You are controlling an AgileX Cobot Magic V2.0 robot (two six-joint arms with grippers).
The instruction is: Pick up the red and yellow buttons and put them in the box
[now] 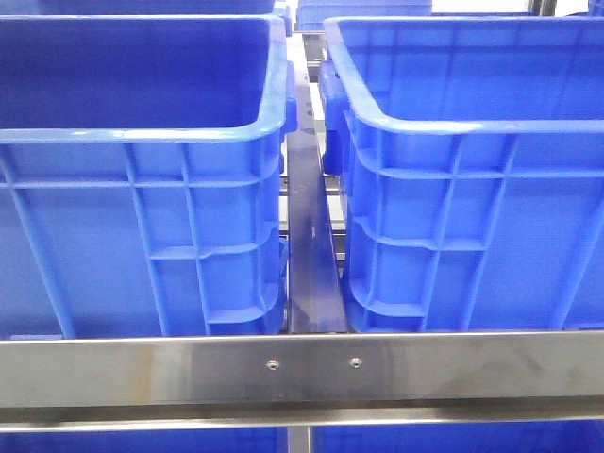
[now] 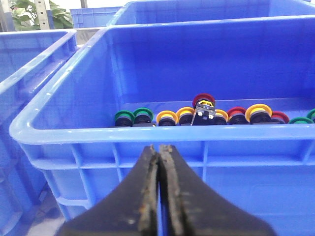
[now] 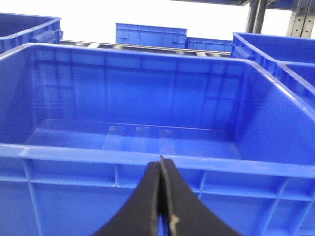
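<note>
In the left wrist view a blue crate point(image 2: 147, 133) holds a row of buttons along its floor: red buttons point(image 2: 203, 100), yellow buttons point(image 2: 167, 117) and green ones point(image 2: 134, 116). My left gripper point(image 2: 160, 147) is shut and empty, just outside the crate's near wall, below its rim. In the right wrist view my right gripper point(image 3: 161, 160) is shut and empty too, just outside the near wall of an empty blue box point(image 3: 147, 156). Neither gripper shows in the front view.
The front view shows two tall blue crates, the left crate point(image 1: 142, 132) and the right crate point(image 1: 472, 123), with a narrow metal strip point(image 1: 310, 255) between them and a steel rail point(image 1: 302, 368) across the front. More blue crates point(image 3: 150, 35) stand behind.
</note>
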